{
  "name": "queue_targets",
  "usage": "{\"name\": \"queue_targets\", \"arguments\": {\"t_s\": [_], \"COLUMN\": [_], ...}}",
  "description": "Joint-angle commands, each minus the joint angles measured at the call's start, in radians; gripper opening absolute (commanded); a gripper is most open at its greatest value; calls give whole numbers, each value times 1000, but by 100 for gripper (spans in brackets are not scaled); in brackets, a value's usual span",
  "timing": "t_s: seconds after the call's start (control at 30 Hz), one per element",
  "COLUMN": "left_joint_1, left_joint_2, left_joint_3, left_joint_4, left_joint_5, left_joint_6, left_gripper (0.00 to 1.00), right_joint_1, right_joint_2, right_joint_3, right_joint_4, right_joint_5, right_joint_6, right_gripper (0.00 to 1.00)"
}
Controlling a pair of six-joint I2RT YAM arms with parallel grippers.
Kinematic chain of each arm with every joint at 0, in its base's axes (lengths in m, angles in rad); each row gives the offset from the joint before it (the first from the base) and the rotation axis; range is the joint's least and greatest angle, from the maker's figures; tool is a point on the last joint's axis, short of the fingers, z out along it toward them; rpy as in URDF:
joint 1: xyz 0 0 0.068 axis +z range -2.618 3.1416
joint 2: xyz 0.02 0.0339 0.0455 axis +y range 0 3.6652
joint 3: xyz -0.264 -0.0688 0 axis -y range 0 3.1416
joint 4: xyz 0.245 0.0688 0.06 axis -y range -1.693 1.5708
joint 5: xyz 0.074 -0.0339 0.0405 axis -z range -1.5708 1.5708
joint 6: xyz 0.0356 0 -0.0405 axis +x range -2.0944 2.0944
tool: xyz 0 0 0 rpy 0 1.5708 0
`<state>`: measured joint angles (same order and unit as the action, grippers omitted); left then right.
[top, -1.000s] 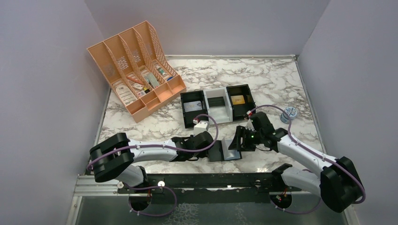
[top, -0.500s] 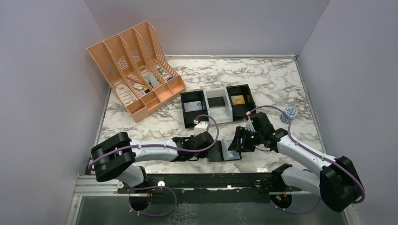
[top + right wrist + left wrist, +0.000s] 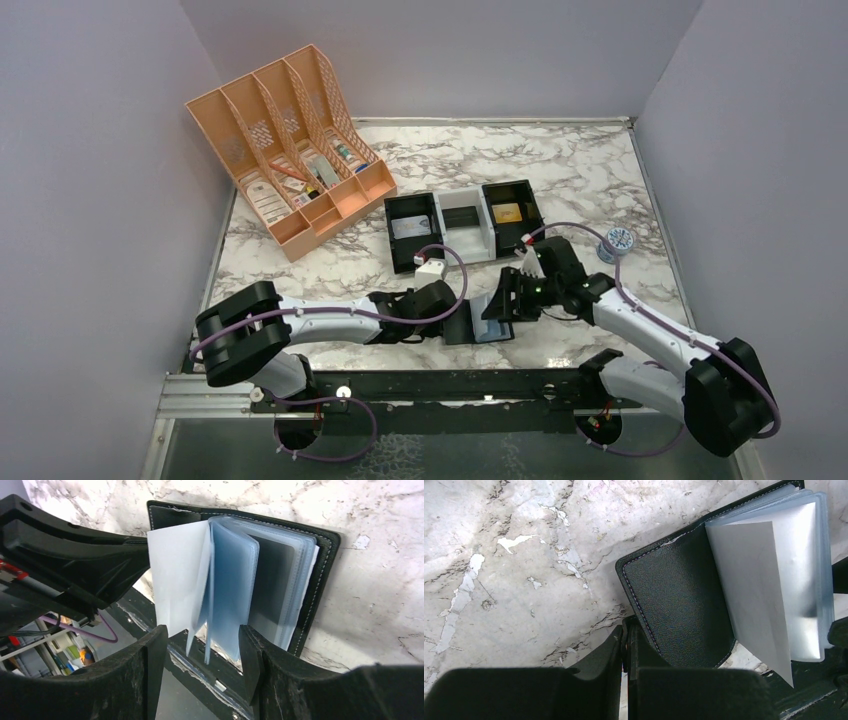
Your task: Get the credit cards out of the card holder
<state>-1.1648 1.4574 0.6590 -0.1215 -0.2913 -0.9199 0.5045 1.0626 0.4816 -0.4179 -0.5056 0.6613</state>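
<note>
The black card holder lies open near the table's front edge. Its blue-grey plastic sleeves fan upward, and a white sheet stands at their left. A dark card shows inside one sleeve. My left gripper is shut on the edge of the black left cover. My right gripper stands open, its fingers on either side of the sleeves' lower edges without pressing them. In the top view it hovers over the holder's right half.
A black-and-white three-compartment tray sits behind the holder, with a grey card on its left and a gold card on its right. A peach file organiser stands at the back left. A small round roll lies at the right.
My right gripper has shifted slightly left over the sleeves and its jaws have narrowed a little. The left gripper keeps its hold on the cover.
</note>
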Motion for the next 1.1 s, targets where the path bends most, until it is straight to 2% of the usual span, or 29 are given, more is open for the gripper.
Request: {"name": "queue_targets", "arguments": {"t_s": [0.0, 0.17, 0.4, 0.7, 0.87, 1.07], "left_joint_1": [-1, 0, 0, -1, -1, 0], "left_joint_2": [10, 9, 12, 14, 23, 16], "left_joint_3": [28, 28, 34, 37, 46, 47], "left_joint_4": [25, 23, 23, 22, 22, 20], "left_joint_5": [26, 24, 27, 27, 29, 26], "left_joint_6": [13, 11, 12, 16, 19, 20], "left_gripper": [0, 0, 0, 0, 0, 0], "right_joint_1": [0, 0, 0, 0, 1, 0], "right_joint_2": [-22, -24, 7, 21, 21, 57], "right_joint_3": [39, 48, 27, 48, -3, 9], "right_joint_4": [31, 34, 165, 113, 247, 242], "right_joint_5": [-51, -62, -192, -153, -256, -258], "right_joint_6": [9, 8, 56, 25, 95, 72], "right_gripper": [54, 54, 55, 55, 55, 55]}}
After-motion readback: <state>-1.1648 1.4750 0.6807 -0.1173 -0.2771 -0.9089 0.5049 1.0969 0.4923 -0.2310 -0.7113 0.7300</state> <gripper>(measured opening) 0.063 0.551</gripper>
